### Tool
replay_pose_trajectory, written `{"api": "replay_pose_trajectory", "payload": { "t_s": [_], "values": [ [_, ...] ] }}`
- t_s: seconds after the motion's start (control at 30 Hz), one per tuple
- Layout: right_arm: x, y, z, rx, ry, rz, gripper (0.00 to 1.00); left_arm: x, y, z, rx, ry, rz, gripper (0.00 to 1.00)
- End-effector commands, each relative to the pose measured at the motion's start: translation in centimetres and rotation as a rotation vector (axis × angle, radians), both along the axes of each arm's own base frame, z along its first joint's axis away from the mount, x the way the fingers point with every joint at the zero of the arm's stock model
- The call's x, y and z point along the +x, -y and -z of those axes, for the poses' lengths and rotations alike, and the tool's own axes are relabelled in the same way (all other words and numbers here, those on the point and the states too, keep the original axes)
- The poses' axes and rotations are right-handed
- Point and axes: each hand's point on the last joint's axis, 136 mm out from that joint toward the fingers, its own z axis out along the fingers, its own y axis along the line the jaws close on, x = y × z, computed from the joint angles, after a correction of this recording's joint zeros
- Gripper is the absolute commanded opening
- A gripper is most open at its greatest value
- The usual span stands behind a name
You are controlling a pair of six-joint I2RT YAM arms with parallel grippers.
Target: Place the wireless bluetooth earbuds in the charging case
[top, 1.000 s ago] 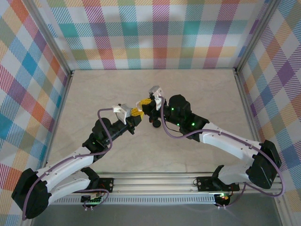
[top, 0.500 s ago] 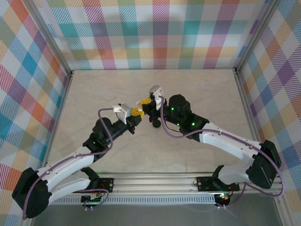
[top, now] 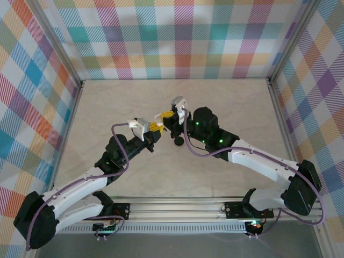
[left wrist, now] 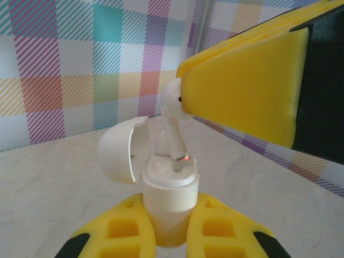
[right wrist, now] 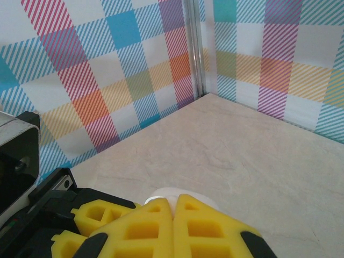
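Looking from above, my left gripper (top: 154,129) and right gripper (top: 165,117) meet tip to tip; at the left wrist, my fingers (left wrist: 118,231) clamp the open charging case (left wrist: 169,192), with the white earbud (left wrist: 172,107) pinched by the right gripper standing stem-down into it; at the right wrist, my fingers (right wrist: 209,226) press together.

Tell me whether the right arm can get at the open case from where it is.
Likely yes: the lid stands open, the left fingers hold the case upright, and the earbud in the right fingers has its stem at the opening.
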Motion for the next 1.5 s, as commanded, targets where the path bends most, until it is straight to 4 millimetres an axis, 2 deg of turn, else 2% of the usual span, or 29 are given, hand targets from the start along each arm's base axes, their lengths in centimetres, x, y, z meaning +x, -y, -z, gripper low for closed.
{"api": "replay_pose_trajectory", "payload": {
  "t_s": [0.0, 0.47, 0.83, 1.07, 1.23, 1.47],
  "values": [
    [0.0, -0.6, -0.7, 0.022, 0.0, -0.011, 0.05, -0.4, 0.0, -4.2, -0.094, 0.084, 0.003, 0.0],
    [-0.2, -0.6, -0.1, 0.035, -0.032, -0.018, 0.05, 0.2, 0.1, -4.3, -0.105, 0.073, -0.015, 0.0],
    [-0.2, -0.8, -0.3, 0.03, -0.022, -0.029, 0.05, 0.3, 0.3, -3.9, -0.104, 0.066, -0.011, 0.0],
    [-0.1, -1.0, 0.5, 0.023, -0.043, -0.025, 0.05, 0.4, 0.3, -4.2, -0.104, 0.073, -0.014, 0.0],
    [0.0, -1.0, 0.1, 0.035, -0.051, -0.022, 0.05, 0.6, 0.3, -4.1, -0.101, 0.072, -0.02, 0.0],
    [-0.2, -0.7, 1.8, 0.002, -0.092, -0.015, 0.05, 1.0, 0.3, -4.5, -0.097, 0.085, -0.038, 0.0]
  ]
}}
